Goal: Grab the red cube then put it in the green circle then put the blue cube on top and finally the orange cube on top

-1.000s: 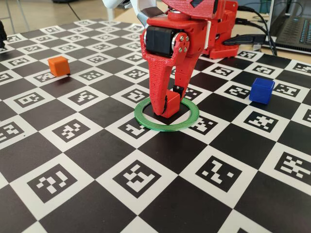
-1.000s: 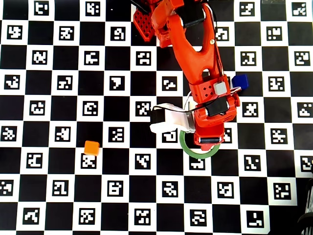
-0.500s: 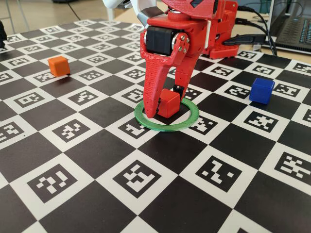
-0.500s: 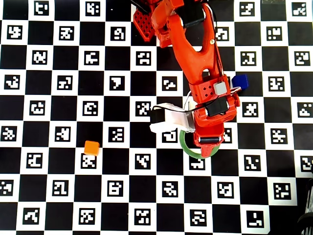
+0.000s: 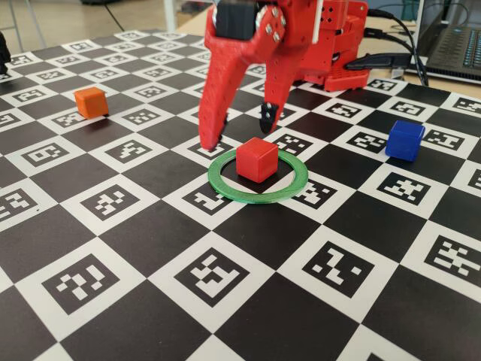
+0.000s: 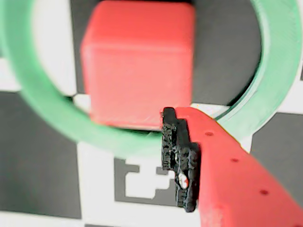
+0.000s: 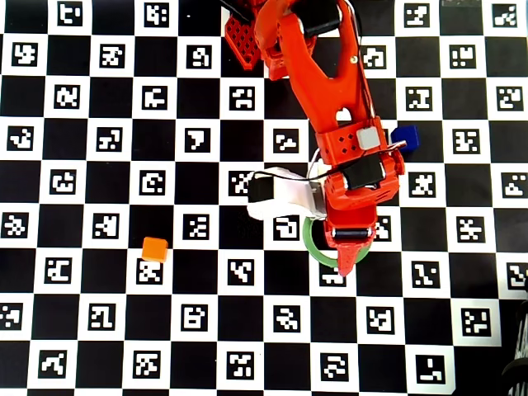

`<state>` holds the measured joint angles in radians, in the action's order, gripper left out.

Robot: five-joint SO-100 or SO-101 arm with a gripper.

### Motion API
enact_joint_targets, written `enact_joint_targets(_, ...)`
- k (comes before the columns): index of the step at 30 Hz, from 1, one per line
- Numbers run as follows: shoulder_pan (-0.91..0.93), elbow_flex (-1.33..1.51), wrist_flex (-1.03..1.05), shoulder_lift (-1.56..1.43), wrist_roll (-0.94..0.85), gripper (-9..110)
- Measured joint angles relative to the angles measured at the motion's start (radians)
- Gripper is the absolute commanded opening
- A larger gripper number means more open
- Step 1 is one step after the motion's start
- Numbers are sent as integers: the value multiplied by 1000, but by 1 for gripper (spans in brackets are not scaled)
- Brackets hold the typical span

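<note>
The red cube [image 5: 256,159] sits flat inside the green circle [image 5: 255,198], apart from everything else. My gripper [image 5: 237,134] hangs open just above and behind it, with one fingertip at the cube's left and the other behind it; neither touches the cube. In the wrist view the red cube [image 6: 139,61] lies inside the green circle [image 6: 57,118], with one black-padded finger [image 6: 180,161] in front of it. The blue cube [image 5: 404,140] stands at the right and the orange cube [image 5: 91,101] at the far left. From overhead, the arm hides the red cube and part of the green circle [image 7: 318,247].
The table is covered by a black-and-white checkerboard mat [image 5: 225,301] with printed markers. The arm's red base [image 5: 334,53] stands at the back, with cables and a laptop [image 5: 455,45] behind it at the right.
The gripper has opened, let go of the red cube and risen. The cube stays inside the green circle.
</note>
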<state>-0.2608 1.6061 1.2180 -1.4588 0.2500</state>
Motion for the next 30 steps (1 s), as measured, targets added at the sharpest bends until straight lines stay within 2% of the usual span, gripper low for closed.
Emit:
enact_joint_targets(8, 101, -141, 249, -129, -54, 42)
enact_joint_targets(19, 311, -152, 509, -304, -196, 42)
enact_joint_targets(25, 318, -63, 520, -377, -201, 42)
enact_joint_targets(30, 239, 86, 494, -500, -152, 42)
